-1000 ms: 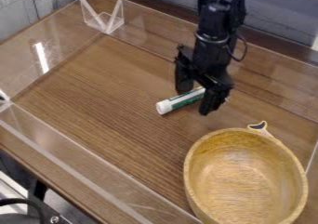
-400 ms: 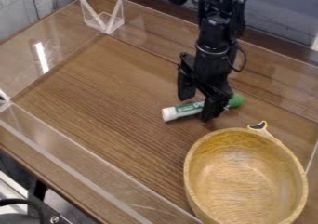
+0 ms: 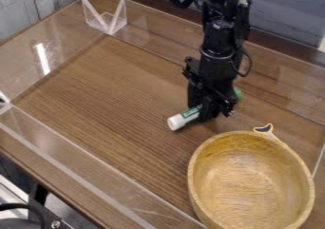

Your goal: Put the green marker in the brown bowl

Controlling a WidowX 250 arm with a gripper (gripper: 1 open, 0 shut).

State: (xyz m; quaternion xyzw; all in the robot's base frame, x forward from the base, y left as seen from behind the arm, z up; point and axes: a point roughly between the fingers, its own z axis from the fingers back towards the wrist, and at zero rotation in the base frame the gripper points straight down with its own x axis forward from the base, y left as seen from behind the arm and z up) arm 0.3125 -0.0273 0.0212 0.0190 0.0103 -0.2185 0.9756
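The green marker (image 3: 189, 117) lies on the wooden table, its white end pointing to the lower left and its green part tucked under the gripper. My black gripper (image 3: 211, 104) points straight down onto the marker's middle, with its jaws drawn in against the barrel. The brown bowl (image 3: 250, 182) sits at the lower right, light tan wood with a small notched tab on its far rim. It holds nothing. The marker rests just beyond the bowl's far left rim.
Clear acrylic walls (image 3: 64, 143) run around the wooden table (image 3: 108, 85). A small clear acrylic stand (image 3: 105, 14) sits at the back left corner.
The gripper's jaws, open around the marker earlier, have shut on it. The marker has shifted slightly toward the bowl.
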